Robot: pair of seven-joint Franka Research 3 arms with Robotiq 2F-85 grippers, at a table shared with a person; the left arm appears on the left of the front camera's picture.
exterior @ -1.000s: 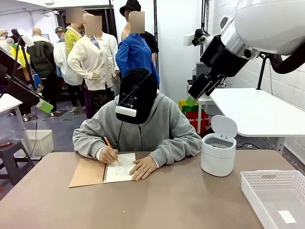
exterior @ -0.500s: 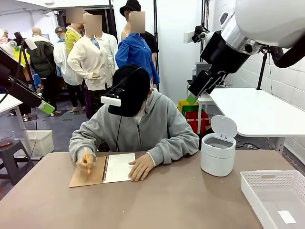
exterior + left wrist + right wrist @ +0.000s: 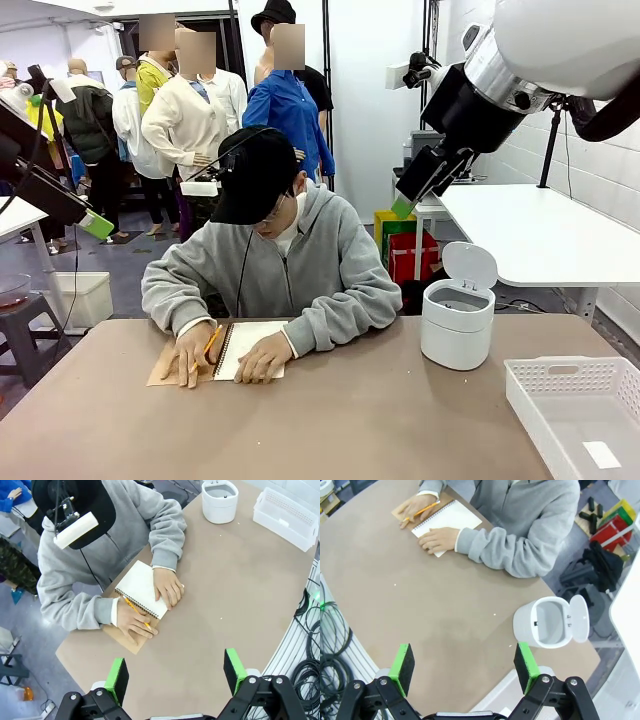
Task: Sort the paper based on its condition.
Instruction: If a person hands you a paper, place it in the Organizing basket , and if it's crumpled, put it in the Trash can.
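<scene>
Across a crowded room's near end: brown matte counter [image 3: 380, 425]; person [image 3: 310, 270] seated at its far edge; white tray [image 3: 562, 363], right corner; white bin [image 3: 455, 332], lid up; brown-covered notebook [image 3: 163, 368]; paper [image 3: 246, 331], its open page, pinned under the person's hands [image 3: 262, 357]; pencil [image 3: 210, 342]. Left tool [image 3: 175, 658] and right tool [image 3: 463, 648] hang high, spread wide, empty. Risk: reaching now would likely strike those hands.

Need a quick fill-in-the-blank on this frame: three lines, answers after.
1. The person's hand resting on the notebook by its brown cover holds a ____.
2. The lid of the white bin stands ____.
3. The left tool and the right tool hang above the table, jaws apart, each holding ____.

Missing words: pencil; open; nothing.
</scene>
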